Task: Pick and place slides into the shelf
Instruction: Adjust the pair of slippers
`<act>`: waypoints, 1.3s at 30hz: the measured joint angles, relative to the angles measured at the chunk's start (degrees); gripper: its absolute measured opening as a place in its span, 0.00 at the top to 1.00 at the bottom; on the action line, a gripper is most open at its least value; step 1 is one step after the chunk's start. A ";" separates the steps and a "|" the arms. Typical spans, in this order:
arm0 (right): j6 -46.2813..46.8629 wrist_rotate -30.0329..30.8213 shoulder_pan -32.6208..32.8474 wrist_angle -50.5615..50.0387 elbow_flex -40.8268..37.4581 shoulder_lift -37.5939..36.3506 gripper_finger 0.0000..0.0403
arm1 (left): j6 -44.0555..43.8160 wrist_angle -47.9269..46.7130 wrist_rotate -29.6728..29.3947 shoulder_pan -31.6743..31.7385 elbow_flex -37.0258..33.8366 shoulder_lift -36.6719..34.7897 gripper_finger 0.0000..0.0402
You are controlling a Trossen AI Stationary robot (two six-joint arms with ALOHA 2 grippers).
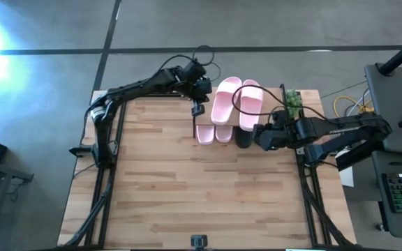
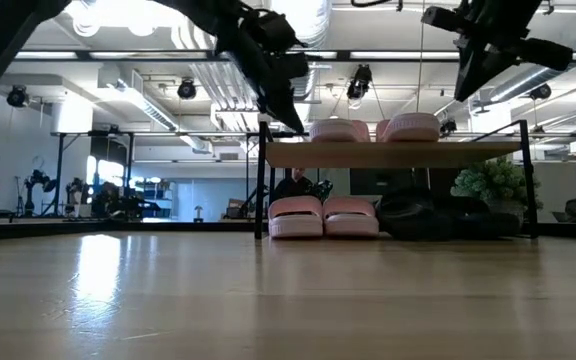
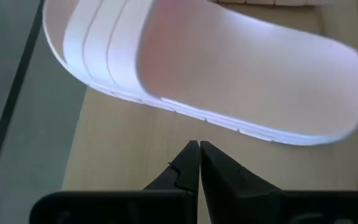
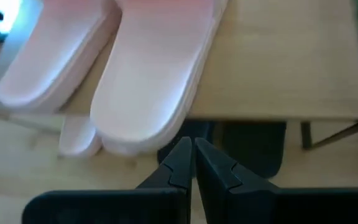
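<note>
On the shelf [image 1: 285, 90] I see two pink slides [image 1: 237, 101], more below it, while my left claw [image 1: 199, 110] and right claw [image 1: 260, 136] hover alongside, both closed and empty.

shelf [image 1: 285, 94], two pink slides [image 1: 237, 99] on top
</note>
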 joint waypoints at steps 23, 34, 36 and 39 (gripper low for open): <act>-18.09 -17.48 -8.61 12.11 -0.15 3.53 0.97 | 0.04 4.58 1.40 -0.52 -0.02 5.77 1.00; -18.67 -16.33 -10.15 12.30 -0.20 7.24 0.97 | -0.25 4.62 3.90 -2.21 -0.14 5.93 1.00; -18.55 -15.03 -10.30 12.31 -0.20 6.84 0.97 | -0.18 4.67 3.92 -2.50 -0.24 5.93 1.00; -18.52 -14.37 -11.24 12.30 -0.20 6.34 0.97 | -0.12 4.80 3.95 -2.94 -0.28 5.93 1.00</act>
